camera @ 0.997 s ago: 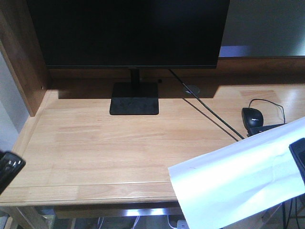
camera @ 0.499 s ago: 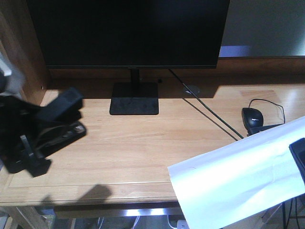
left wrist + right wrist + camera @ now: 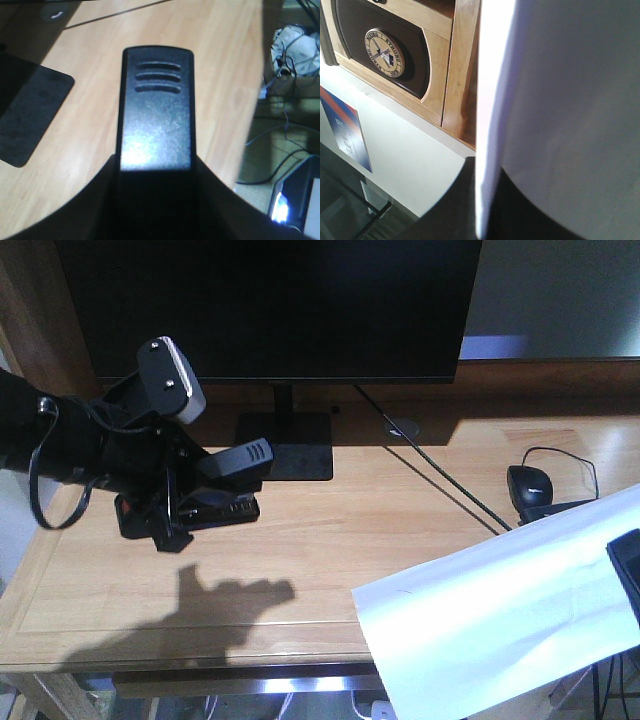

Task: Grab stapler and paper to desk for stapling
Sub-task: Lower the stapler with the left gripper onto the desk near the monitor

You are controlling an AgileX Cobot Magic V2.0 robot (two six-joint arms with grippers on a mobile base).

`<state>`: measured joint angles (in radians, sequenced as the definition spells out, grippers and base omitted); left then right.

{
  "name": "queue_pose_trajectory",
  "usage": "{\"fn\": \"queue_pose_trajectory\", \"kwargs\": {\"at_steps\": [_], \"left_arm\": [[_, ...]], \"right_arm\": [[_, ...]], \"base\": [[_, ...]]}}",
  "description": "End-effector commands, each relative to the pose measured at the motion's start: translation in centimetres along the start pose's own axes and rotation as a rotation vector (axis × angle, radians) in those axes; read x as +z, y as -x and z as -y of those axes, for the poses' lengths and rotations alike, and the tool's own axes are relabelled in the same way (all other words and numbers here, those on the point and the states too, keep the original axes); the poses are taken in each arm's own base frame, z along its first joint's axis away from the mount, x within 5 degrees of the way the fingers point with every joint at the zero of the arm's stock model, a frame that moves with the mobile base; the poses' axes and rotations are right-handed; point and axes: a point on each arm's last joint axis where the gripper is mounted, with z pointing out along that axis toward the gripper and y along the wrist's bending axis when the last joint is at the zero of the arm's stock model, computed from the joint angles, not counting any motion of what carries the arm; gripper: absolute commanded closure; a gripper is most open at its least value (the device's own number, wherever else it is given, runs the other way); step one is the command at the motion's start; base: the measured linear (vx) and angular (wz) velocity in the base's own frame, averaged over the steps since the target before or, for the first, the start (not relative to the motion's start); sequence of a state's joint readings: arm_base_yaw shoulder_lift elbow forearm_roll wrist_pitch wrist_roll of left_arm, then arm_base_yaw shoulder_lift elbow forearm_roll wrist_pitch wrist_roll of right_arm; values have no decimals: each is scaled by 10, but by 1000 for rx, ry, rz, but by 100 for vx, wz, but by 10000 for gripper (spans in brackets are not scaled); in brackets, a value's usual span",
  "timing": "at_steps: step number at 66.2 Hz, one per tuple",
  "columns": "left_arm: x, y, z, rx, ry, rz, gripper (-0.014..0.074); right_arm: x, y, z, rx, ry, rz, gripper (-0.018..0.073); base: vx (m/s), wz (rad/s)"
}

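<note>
The black stapler with an orange-red patch at its rear end is held in my left gripper, which is shut on it a little above the left part of the light-wood desk. In the left wrist view the stapler's top arm sticks out forward between the dark jaws. The large white paper hangs over the desk's front right corner. My right gripper at the right edge is shut on it. The right wrist view shows the paper close up, its flat face filling the right half.
A black monitor on a square base stands at the back. A black mouse with its cable lies at the right. A raised wooden side panel bounds the desk's left. Tangled cables lie on the floor.
My left arm has come in from the left edge and carried the stapler rightward and farther over the desk. The paper and the right gripper have not moved.
</note>
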<state>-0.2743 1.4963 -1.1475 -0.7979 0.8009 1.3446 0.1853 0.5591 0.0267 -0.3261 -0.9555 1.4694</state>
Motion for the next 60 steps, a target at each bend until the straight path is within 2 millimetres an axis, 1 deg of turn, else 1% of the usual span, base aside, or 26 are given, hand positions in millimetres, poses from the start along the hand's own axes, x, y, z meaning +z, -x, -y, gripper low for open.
{"fn": "queue_pose_trajectory", "kwargs": {"at_steps": [1,10,20,26,34,40,45,51,60], "left_arm": [[-11,12,-17,3,35,158,603],[1,-6,-35,39,-42,217,603],[8,-31,-59,-20,-69,282,603],[16,-48,-70,-31,-82,280,603],[31,-70,-84,-41,-95,264,603],[42,-79,-95,-55,-153,282,603],[51,-80,-102,-33,-205,308,603],[60,-79,-111,34,-268,353,603],[71,-83,-122,46,-273,356,603]], "right_arm": [[-1,1,-5,-1,62,14,564],[-1,1,-5,-1,62,14,564],[-1,1,-5,-1,62,14,564],[-1,1,-5,-1,62,14,564],[-1,1,-5,-1,62,14,564],[-1,1,-5,-1,62,14,564],[-1,1,-5,-1,62,14,564],[-1,1,-5,-1,62,14,564],[-1,1,-5,-1,62,14,564]], "base": [[0,0],[0,0],[0,0],[0,0],[0,0],[0,0],[0,0],[0,0],[0,0]]}}
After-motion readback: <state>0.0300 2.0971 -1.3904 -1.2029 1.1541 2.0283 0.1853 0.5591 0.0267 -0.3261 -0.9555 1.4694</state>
